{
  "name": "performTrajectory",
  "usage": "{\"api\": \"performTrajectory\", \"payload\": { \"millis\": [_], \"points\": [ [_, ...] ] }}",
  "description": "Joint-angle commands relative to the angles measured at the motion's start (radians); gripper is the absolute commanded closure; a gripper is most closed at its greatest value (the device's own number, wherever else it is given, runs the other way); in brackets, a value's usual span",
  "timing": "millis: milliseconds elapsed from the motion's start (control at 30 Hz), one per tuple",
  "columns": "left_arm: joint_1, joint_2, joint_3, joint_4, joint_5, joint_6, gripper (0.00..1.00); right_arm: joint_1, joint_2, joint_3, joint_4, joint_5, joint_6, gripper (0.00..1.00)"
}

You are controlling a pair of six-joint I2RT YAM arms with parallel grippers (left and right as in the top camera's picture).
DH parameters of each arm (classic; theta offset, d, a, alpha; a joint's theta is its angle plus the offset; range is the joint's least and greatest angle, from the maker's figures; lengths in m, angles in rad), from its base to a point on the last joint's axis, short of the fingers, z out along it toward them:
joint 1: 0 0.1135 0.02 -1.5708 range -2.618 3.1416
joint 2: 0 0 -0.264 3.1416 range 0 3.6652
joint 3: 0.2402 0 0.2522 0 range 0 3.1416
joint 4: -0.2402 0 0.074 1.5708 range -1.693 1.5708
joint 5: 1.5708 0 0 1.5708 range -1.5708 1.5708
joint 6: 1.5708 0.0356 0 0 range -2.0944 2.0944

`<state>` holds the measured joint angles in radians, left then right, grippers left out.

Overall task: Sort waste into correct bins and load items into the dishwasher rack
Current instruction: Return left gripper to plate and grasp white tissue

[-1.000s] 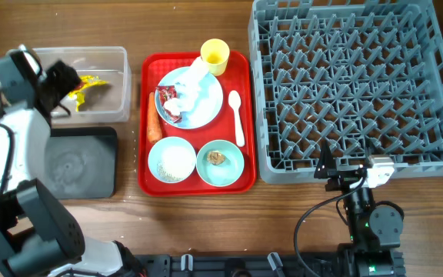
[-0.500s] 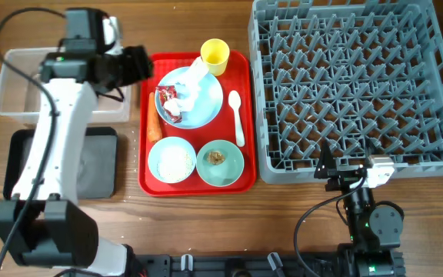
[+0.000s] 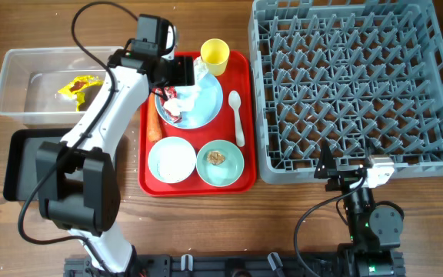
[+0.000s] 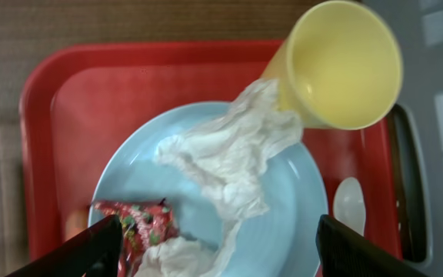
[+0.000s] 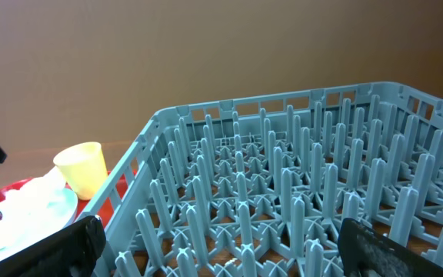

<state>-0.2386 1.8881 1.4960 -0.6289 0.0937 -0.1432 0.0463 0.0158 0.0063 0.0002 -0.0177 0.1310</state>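
My left gripper (image 3: 177,73) hangs open and empty over the pale blue plate (image 4: 283,215) on the red tray. Between its fingers (image 4: 75,254) lie a white tissue wad (image 4: 221,161) and a red wrapper (image 4: 141,219). The yellow cup (image 4: 344,69) stands at the plate's far edge, with the white spoon (image 3: 237,115) to the plate's right. A carrot (image 3: 154,127) lies left of the plate. One bowl (image 3: 171,160) holds rice and the other (image 3: 220,163) a brown lump. A yellow wrapper (image 3: 78,88) lies in the clear tub (image 3: 21,61). My right gripper (image 5: 221,254) is open at the grey rack's (image 3: 352,77) front edge.
The red tray (image 3: 144,177) sits between the bins and the rack. My left arm crosses over the black tray (image 3: 18,165) and the tub's right end. A black cable loops above the tub.
The left arm has swung right from the clear tub to above the plate, and the yellow wrapper stays in the tub. The right arm has not moved.
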Motion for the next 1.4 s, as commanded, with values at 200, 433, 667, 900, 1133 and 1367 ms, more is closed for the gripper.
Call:
{"api": "performTrajectory", "payload": {
  "millis": [200, 433, 667, 900, 1133, 1367],
  "points": [
    [-0.051, 0.106, -0.002, 0.083, -0.04, 0.245, 0.18, 0.001, -0.003, -0.001, 0.006, 0.01, 0.007, 0.0],
    [-0.051, 0.18, -0.002, 0.14, -0.055, 0.245, 0.17, 0.001, -0.003, -0.001, 0.006, 0.01, 0.006, 0.0],
    [-0.051, 0.188, -0.005, 0.17, -0.055, 0.245, 0.28, 0.001, -0.003, -0.001, 0.006, 0.01, 0.006, 0.0],
    [-0.051, 0.229, -0.005, 0.174, -0.055, 0.245, 0.24, 0.001, -0.003, -0.001, 0.006, 0.01, 0.007, 0.0],
    [-0.051, 0.222, -0.004, 0.2, -0.055, 0.244, 0.8, 0.001, -0.003, -0.001, 0.006, 0.01, 0.006, 0.0],
    [-0.051, 0.117, -0.004, 0.199, -0.063, 0.244, 0.92, 0.001, -0.003, -0.001, 0.006, 0.01, 0.007, 0.0]
  ]
}}
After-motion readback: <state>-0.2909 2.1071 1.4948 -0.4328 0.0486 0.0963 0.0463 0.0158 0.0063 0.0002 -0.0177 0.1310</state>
